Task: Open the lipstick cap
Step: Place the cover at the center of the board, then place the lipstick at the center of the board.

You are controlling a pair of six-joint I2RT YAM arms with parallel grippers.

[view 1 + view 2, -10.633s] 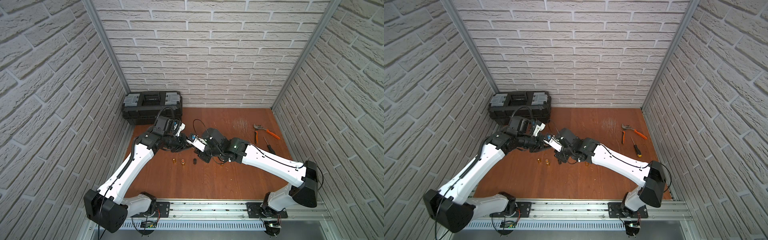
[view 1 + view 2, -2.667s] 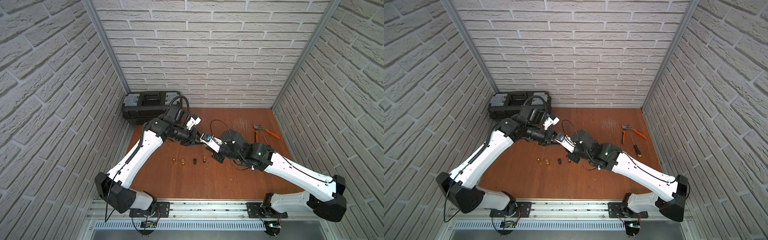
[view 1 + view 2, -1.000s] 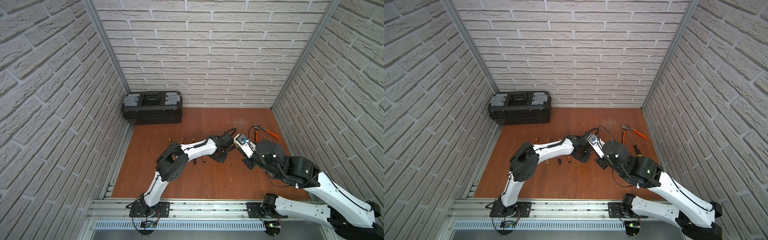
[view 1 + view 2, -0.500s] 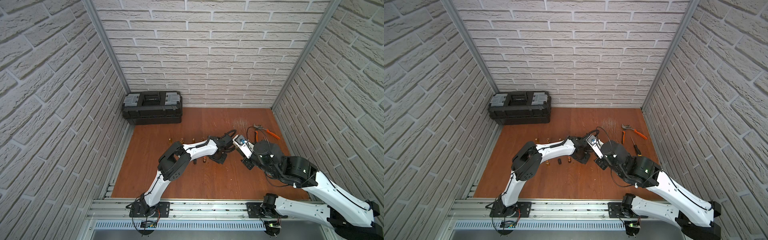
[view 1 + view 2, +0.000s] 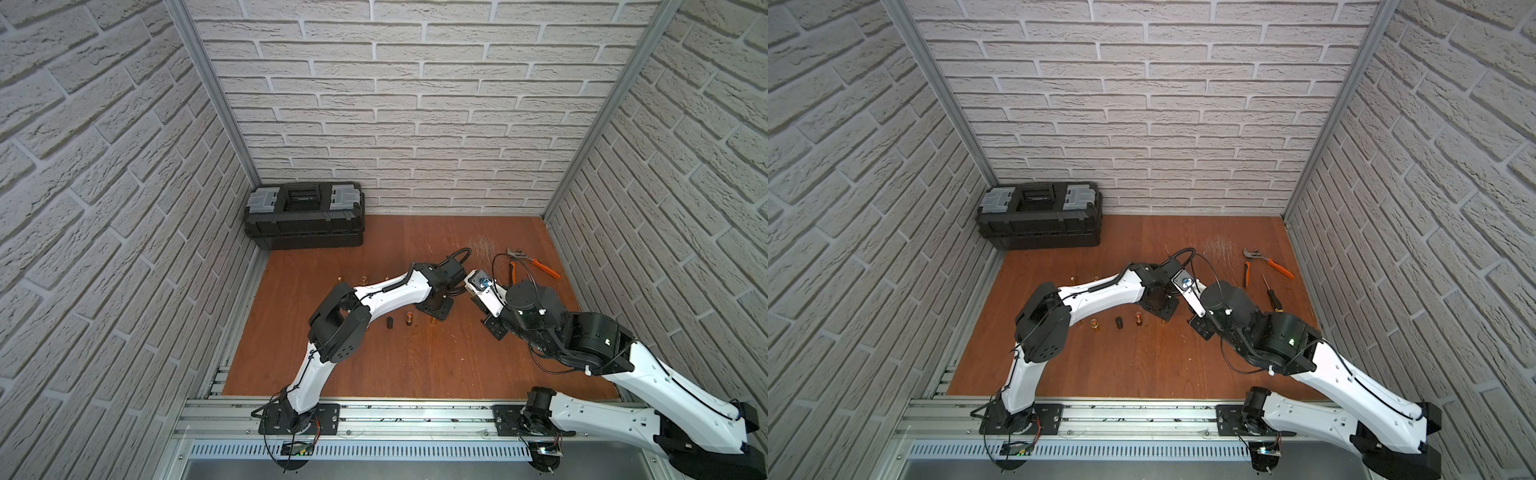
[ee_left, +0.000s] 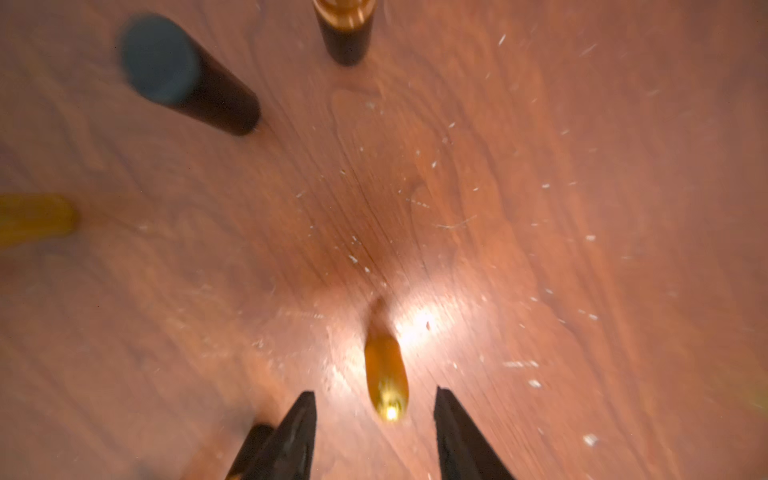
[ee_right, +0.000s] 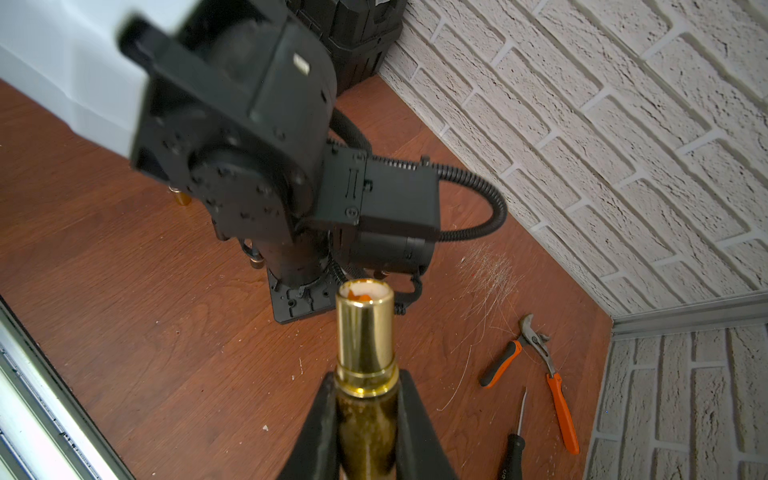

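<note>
My right gripper (image 7: 365,376) is shut on the dark lower body of the lipstick (image 7: 365,328). Its gold tube stands uncapped, with orange stick showing inside the open top. In the left wrist view the gold cap (image 6: 384,365) stands on the wooden table, blurred. My left gripper (image 6: 374,390) is open over it, its two black fingers apart on either side and clear of it. In both top views the left gripper (image 5: 434,309) points down at the table just left of the right wrist (image 5: 484,291). The held lipstick is hidden there.
A black toolbox (image 5: 305,216) sits at the back left. Orange-handled pliers (image 5: 536,264) and a screwdriver (image 5: 1271,293) lie at the right. A black cap (image 5: 390,322) and other gold lipsticks (image 5: 408,319) stand in a row left of the left gripper.
The left gripper's jaws have opened in the last second and the gold cap now stands free on the table. The right gripper stays shut on the lipstick.
</note>
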